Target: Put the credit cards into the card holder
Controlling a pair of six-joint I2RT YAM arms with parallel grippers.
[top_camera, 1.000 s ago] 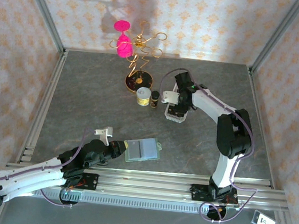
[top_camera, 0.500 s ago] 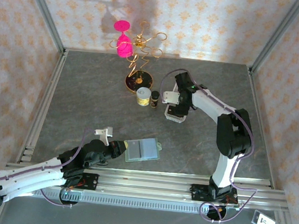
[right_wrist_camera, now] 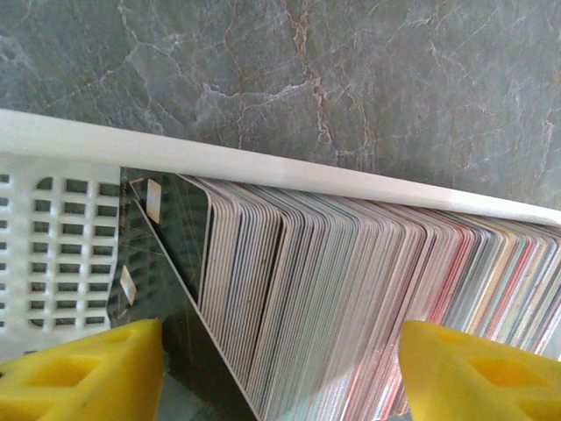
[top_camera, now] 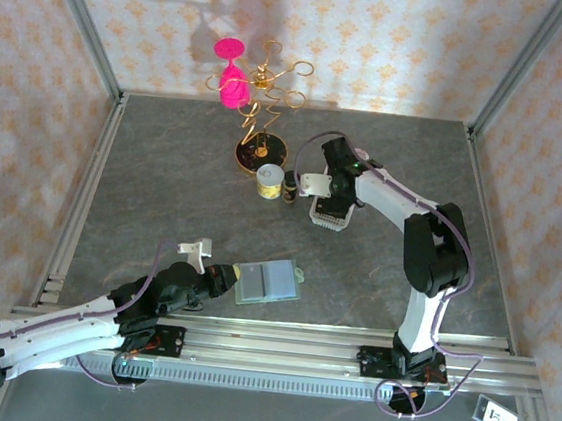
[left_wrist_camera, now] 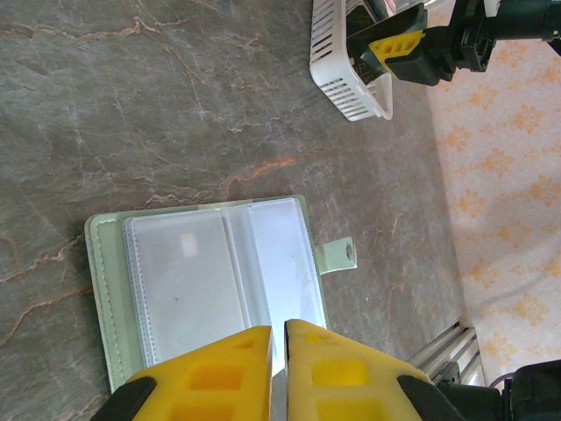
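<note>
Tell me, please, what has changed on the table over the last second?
The right arm swung its wrist slightly left over the white basket; the right fingers straddle the credit cards, open, gripping nothing. The left fingers stayed shut at the left edge of the open card holder, which did not move.

Open card holder (left_wrist_camera: 188, 276), tightly packed cards (right_wrist_camera: 351, 298)
</note>
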